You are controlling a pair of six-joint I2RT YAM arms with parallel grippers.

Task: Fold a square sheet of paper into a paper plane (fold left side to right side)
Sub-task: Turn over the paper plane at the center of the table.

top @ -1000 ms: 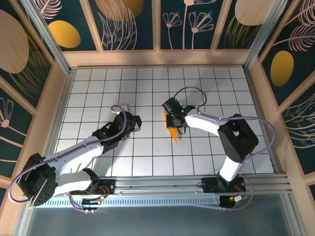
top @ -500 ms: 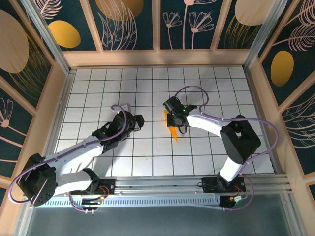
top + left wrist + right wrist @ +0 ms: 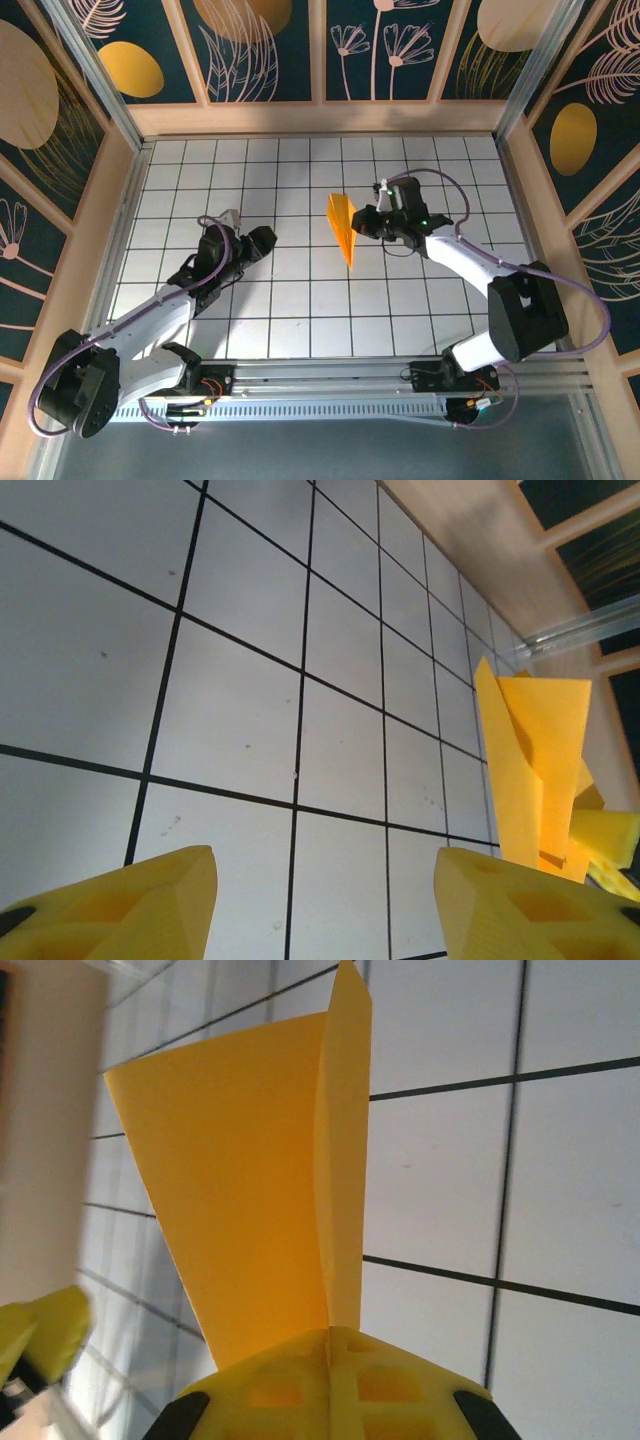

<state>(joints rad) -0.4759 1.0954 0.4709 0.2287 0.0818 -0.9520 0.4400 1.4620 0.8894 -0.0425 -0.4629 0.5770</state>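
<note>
Left arm (image 3: pixel 150 322) and right arm (image 3: pixel 462 260): white links, black joints, lilac cables (image 3: pixel 430 174). Fingers (image 3: pixel 520 910) yellow, pocketed. Base wiring (image 3: pixel 205 385) seemingly red.

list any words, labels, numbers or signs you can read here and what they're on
None can be read in any view.
The paper plane is plain orange-yellow with no marks.
The grid table carries only black lines.
The wall panels show painted flowers and ovals, no lettering.
</note>
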